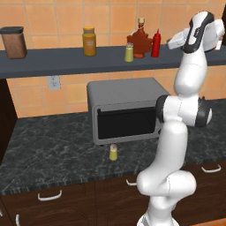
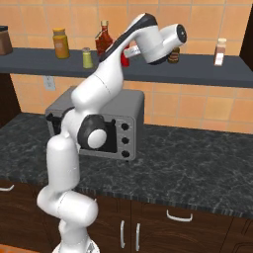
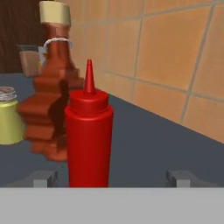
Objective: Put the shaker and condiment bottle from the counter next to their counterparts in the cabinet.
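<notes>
The red condiment bottle (image 3: 89, 135) stands upright on the dark cabinet shelf (image 1: 66, 62), right beside the red maple-leaf bottle (image 3: 50, 100). My gripper (image 3: 113, 178) is open, with both fingertips back from the bottle and neither touching it. From the left base view the condiment bottle (image 1: 156, 43) is just right of the maple-leaf bottle (image 1: 139, 42) and the shelf's yellow-green shaker (image 1: 129, 53), with my gripper (image 1: 169, 43) to its right. A second shaker (image 1: 113, 152) stands on the counter in front of the toaster oven.
A grey toaster oven (image 1: 126, 110) sits on the black counter (image 1: 48, 154) under the shelf. Along the shelf stand an orange-yellow jar (image 1: 89, 42), a brown canister (image 1: 13, 42), a dark jar (image 2: 173, 55) and a pale spice bottle (image 2: 220, 52). Drawers with white handles line the counter front.
</notes>
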You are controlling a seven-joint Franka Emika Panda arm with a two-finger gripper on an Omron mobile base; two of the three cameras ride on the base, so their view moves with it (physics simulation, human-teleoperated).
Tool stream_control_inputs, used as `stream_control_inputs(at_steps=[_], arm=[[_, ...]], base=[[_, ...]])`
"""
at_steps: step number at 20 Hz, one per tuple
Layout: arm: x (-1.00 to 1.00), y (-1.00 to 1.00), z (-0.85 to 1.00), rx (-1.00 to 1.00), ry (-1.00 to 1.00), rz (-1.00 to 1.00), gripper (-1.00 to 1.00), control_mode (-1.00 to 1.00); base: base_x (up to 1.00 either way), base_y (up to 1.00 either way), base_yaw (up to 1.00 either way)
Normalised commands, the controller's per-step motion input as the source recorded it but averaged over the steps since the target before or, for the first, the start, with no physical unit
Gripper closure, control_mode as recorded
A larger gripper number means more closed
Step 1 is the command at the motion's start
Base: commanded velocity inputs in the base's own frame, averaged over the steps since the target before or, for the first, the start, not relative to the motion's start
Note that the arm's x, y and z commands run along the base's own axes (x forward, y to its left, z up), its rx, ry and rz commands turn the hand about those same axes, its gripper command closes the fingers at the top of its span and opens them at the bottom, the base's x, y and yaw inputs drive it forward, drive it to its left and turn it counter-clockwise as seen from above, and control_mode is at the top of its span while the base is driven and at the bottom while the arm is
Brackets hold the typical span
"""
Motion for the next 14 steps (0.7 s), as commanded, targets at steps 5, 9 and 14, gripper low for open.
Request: stream_control_inputs(at_steps=[5, 9, 14], arm=[[-0.61, 0.06, 0.0, 0.0, -0.02, -0.19, -1.0, -1.0], [-0.68, 0.61, -0.02, 0.0, -0.02, -0.42, -1.0, -1.0], [-0.89, 0.17, -0.12, 0.0, 0.0, -0.44, -1.0, -1.0]], base=[[0.0, 0.0, 0.0], [0.0, 0.0, 0.0], [0.0, 0.0, 0.0]])
